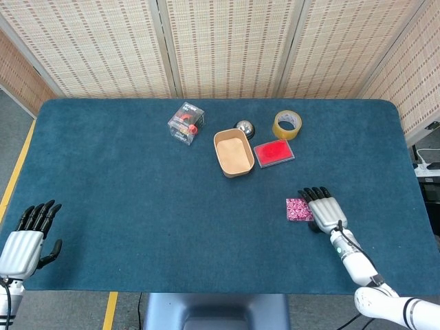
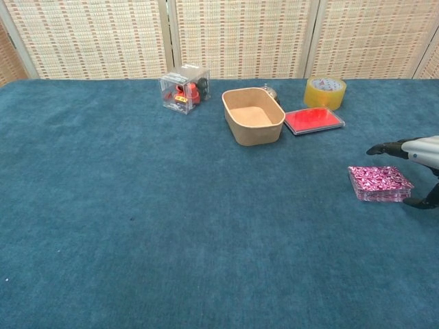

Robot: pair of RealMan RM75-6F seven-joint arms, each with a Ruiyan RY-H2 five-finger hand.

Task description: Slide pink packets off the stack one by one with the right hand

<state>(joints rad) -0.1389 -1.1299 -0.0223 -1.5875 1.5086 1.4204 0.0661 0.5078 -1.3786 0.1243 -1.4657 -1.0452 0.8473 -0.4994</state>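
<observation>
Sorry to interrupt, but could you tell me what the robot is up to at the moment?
The right hand is beside the stack of pink packets near the table's right edge, fingers spread, apparently above it and not yet clearly touching. No packet has come off the stack. The left hand rests open at the near left corner, holding nothing. The box, tape roll and red pad sit untouched further back.
</observation>
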